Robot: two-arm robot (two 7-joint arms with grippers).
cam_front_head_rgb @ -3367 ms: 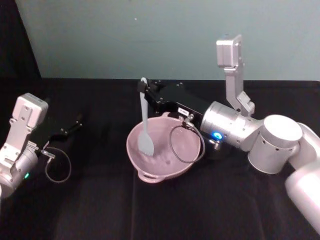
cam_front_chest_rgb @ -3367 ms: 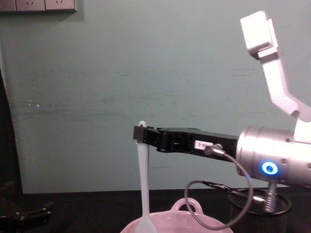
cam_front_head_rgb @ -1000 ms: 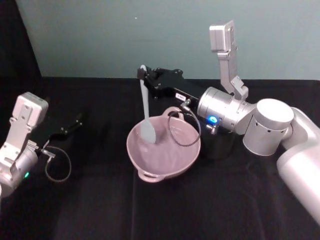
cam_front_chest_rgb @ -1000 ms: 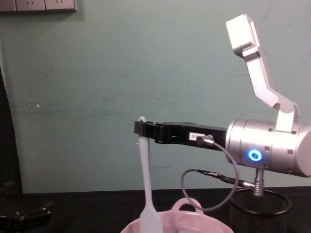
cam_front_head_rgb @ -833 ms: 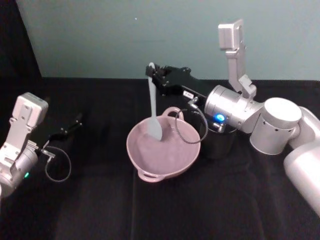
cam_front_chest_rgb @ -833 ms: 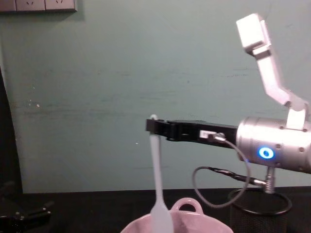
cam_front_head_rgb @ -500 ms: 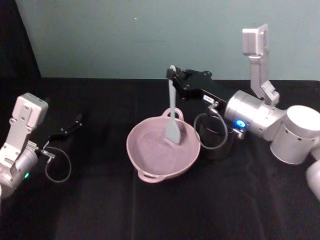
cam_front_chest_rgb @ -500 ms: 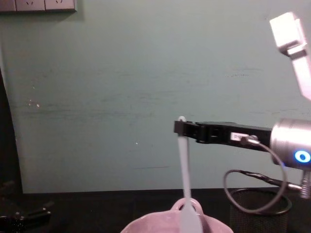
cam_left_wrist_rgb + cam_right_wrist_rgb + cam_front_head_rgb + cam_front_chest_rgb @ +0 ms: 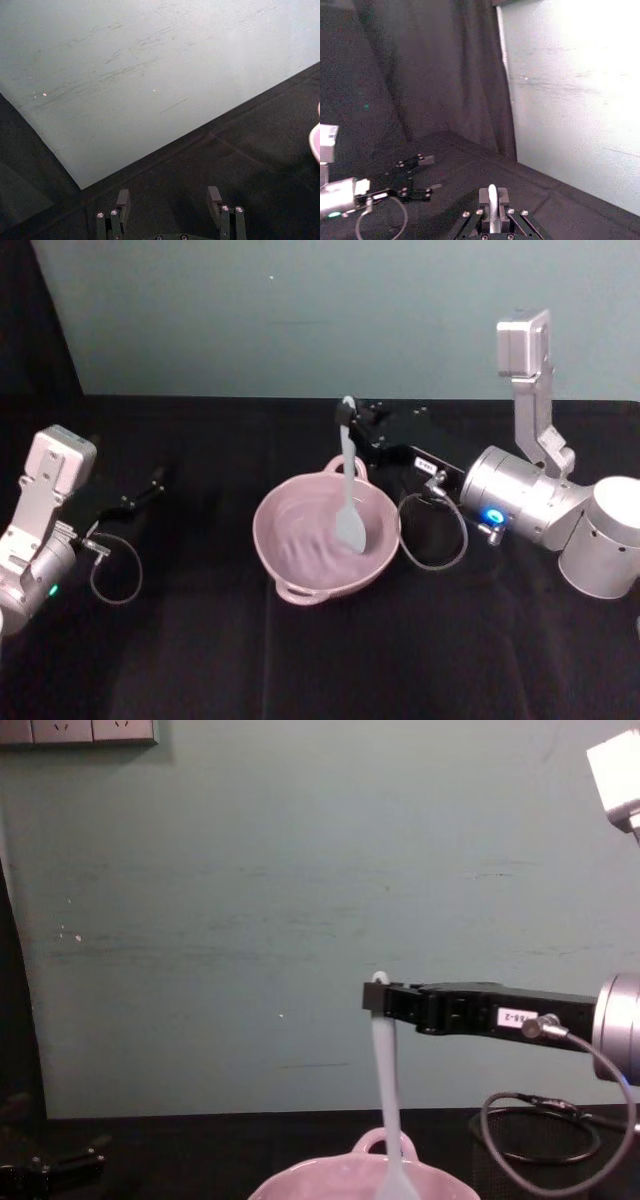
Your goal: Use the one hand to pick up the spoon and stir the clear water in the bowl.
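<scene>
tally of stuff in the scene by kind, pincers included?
pink bowl: 1
white spoon: 1, held in the right pincer
black mesh cup: 1
pincers: 2, that one plus the open left pincer
total: 5

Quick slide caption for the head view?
Right gripper holds the spoon upright, head in the pink bowl; left gripper rests open far left.

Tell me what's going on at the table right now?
The right gripper is shut on the top of the spoon handle. The spoon hangs upright with its head down in the bowl, toward the bowl's right side. The water shows ripples, so this looks like mid-stir. The left gripper is parked open on the table's left side, away from the bowl.
</scene>
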